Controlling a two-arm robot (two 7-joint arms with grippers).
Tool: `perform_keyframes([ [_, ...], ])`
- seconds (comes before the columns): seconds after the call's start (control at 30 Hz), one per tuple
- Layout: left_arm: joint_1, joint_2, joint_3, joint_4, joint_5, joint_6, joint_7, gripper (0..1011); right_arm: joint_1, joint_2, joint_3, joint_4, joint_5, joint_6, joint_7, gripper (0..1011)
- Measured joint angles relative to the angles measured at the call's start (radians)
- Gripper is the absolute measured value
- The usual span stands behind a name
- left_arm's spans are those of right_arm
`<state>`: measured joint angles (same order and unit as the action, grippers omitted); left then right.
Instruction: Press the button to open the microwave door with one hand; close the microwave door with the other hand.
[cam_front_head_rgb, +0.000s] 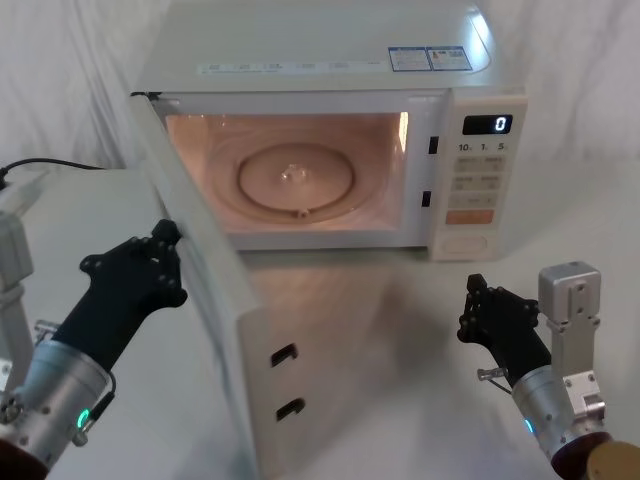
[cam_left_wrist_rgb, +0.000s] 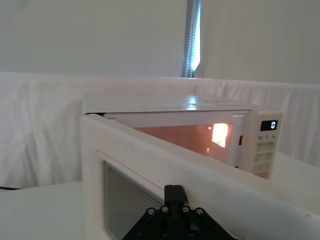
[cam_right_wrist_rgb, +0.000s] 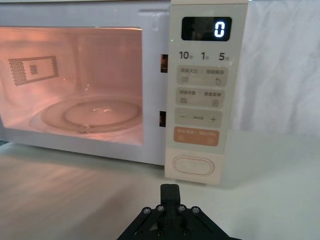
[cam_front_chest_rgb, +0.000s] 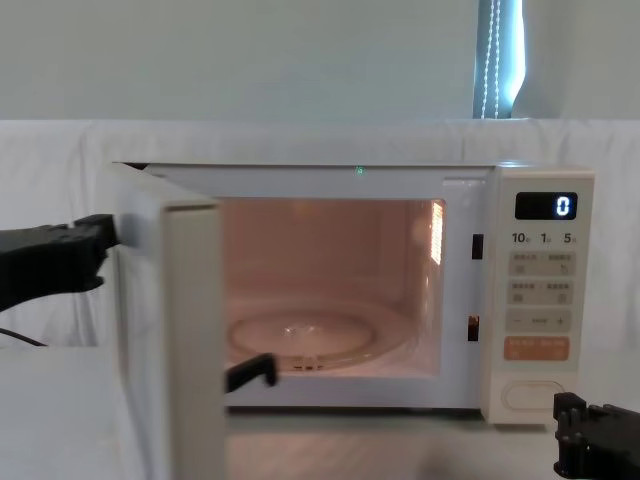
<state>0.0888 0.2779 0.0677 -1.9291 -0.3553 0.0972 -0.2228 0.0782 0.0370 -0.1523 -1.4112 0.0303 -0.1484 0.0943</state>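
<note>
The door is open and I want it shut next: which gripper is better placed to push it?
Left. The left gripper sits against the microwave door's outer face; the right gripper hangs before the button.

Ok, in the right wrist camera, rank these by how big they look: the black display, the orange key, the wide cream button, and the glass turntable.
Largest to smallest:
1. the glass turntable
2. the black display
3. the orange key and the button, which look about alike, so I won't rank one over the other.

The microwave door (cam_front_chest_rgb: 170, 330) stands wide open; the left gripper (cam_front_chest_rgb: 100, 248) touches its outer face.
</note>
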Motion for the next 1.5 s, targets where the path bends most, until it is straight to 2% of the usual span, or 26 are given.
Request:
perform_keyframes([
  [0.23,-0.059,0.014,0.030,0.041,-0.036,0.025,-0.017,0,0.000,0.000,0.000,0.000,0.000,0.000,0.000,0],
  [0.63,-0.141,0.022,0.102,0.097,-0.046,0.044,-0.016,0,0.000,0.000,0.000,0.000,0.000,0.000,0.000,0],
  [1.17,-0.264,-0.031,0.187,0.196,-0.021,0.044,0.015,0,0.000,0.000,0.000,0.000,0.000,0.000,0.000,0],
  [1.5,-0.314,-0.064,0.231,0.252,0.007,0.044,0.021,0,0.000,0.000,0.000,0.000,0.000,0.000,0.000,0],
])
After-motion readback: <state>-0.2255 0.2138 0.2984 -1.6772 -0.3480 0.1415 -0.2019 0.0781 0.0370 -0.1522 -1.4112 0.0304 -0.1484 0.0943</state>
